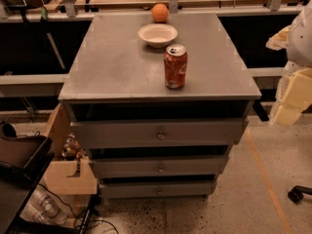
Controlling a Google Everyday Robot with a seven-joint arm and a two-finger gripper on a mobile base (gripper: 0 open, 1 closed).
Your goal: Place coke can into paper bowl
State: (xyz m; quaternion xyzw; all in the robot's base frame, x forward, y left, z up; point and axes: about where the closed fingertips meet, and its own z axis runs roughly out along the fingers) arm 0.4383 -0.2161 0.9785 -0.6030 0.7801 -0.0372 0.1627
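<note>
The coke can (175, 66), red with white lettering and a silver top, stands upright on the grey cabinet top (117, 67), right of centre and near the front. The off-white paper bowl (157, 34) sits behind it toward the back edge and holds nothing. The can and bowl are apart. My gripper (292, 94) shows as pale white and yellowish parts at the right edge of the view. It is off the cabinet's right side, well away from the can and holding nothing that I can see.
An orange ball (159, 12) rests just behind the bowl at the cabinet's back edge. The cabinet has three drawers (160, 135) below. A workbench runs behind it. Cardboard boxes (68, 174) and a dark case (19, 152) crowd the floor at left. A chair caster (295, 194) is at the lower right.
</note>
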